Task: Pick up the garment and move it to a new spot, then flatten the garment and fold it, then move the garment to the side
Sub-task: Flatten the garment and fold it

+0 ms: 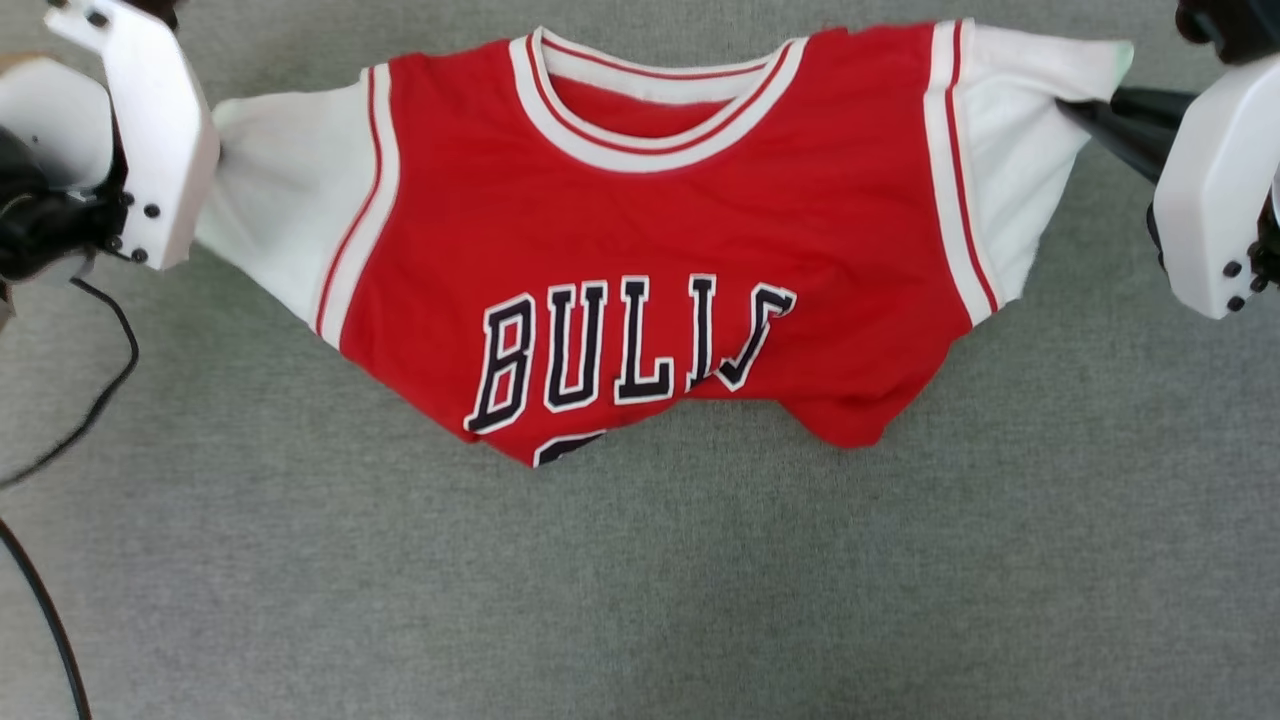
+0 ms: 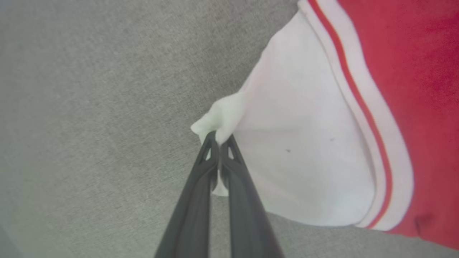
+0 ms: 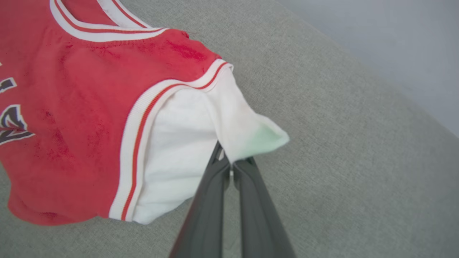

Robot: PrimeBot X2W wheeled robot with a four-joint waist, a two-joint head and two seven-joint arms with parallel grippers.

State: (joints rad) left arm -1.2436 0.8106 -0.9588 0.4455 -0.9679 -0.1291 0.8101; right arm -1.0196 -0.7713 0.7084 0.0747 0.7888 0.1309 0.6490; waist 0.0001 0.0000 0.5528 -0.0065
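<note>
Two small pinches carry everything here. The left gripper (image 2: 218,138) is clenched on the very tip of the left-hand sleeve (image 2: 304,143), and the right gripper (image 3: 231,163) is clenched in the same way on the tip of the right-hand sleeve (image 3: 179,150). Each one holds only a little bunch of white cloth.

Beyond the fingers, the garment (image 1: 650,240) is stretched between the two arms over the grey fabric surface (image 1: 640,600), front side up, with the collar (image 1: 655,150) at the far side. Its lower hem (image 1: 850,425) is rumpled and turned under, so the number below the letters is mostly hidden. I cannot tell if the red body rests on the surface or hangs just above it.

I judge two risks. If the arms pull further apart, a sleeve tip can slip out and that side drops. If the garment is laid down as it is, the turned hem stays folded under and makes the flattening harder.
</note>
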